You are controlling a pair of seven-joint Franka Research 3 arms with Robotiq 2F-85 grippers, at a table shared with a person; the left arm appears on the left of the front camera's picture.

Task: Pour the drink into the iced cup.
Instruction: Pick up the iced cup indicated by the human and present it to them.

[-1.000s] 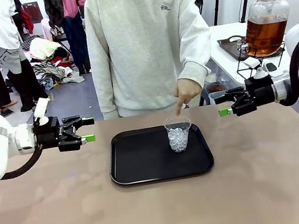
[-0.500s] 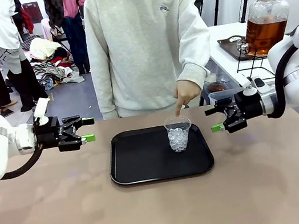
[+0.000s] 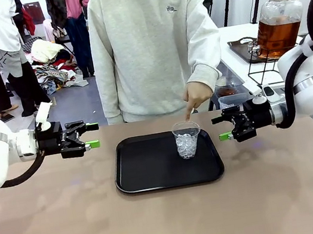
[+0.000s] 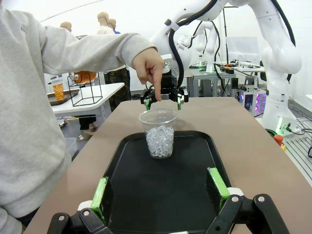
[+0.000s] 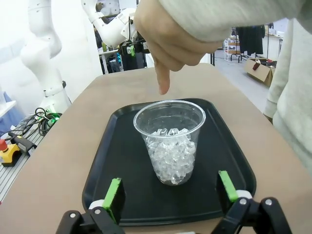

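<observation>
A clear plastic iced cup (image 3: 186, 139) stands on the black tray (image 3: 148, 173), right of its middle, about half full of ice. The person's hand (image 3: 194, 96) points a finger down at the cup (image 5: 170, 141) from behind. My right gripper (image 3: 222, 128) is open, level with the cup and a short way to its right, fingers aimed at it. My left gripper (image 3: 92, 135) is open above the table left of the tray, with the cup (image 4: 158, 132) straight ahead of it. The drink, amber liquid in a glass jar (image 3: 278, 24) with a metal lid, stands on a wire stand at the back right.
The jar's side table (image 3: 237, 57) stands beyond the brown table's far right corner, with a dark tray (image 3: 240, 47) beside the stand. The person stands at the far edge, right behind the black tray. Brown tabletop (image 3: 163, 225) stretches bare in front.
My right gripper has moved left and slightly down toward the cup, still open. The left arm, the cup and the pointing hand have stayed put.
</observation>
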